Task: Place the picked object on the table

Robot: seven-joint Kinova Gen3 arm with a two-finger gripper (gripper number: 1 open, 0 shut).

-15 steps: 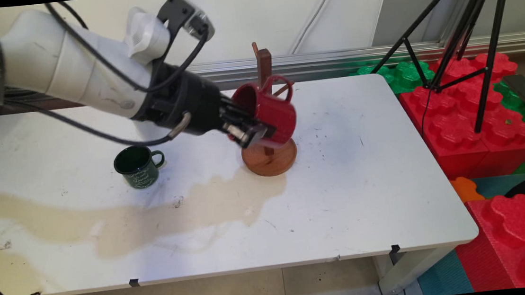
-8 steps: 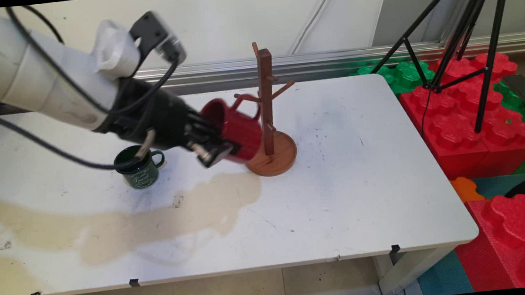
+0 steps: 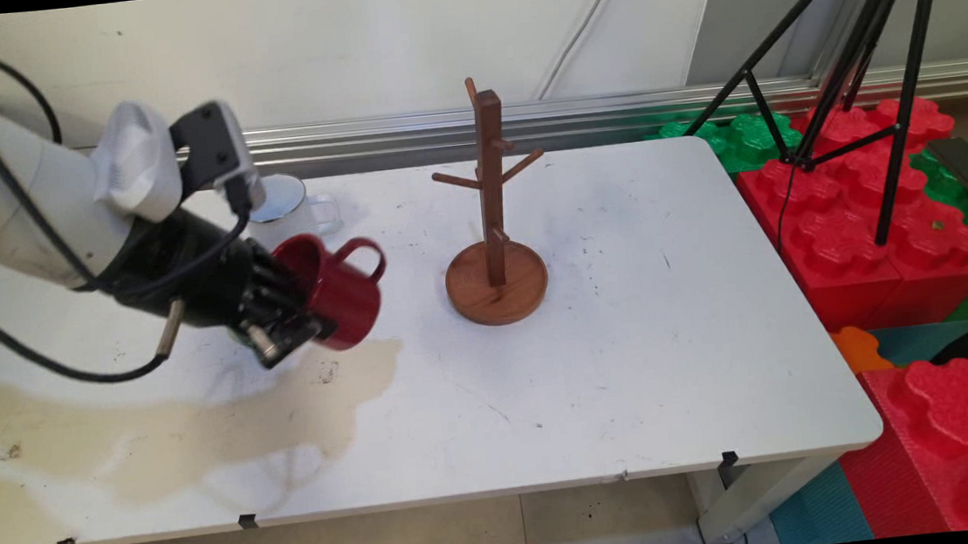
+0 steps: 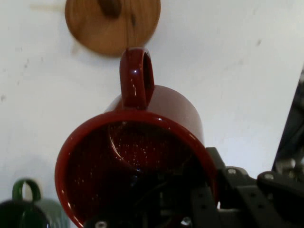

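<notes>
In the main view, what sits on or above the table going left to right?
Pincer holding the red mug → wooden mug tree. The white mug behind overlaps these, so it is left out.

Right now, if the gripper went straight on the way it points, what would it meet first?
The gripper holds the red mug and points right, toward the wooden mug tree. Its round base probably comes first; depth is unclear.
</notes>
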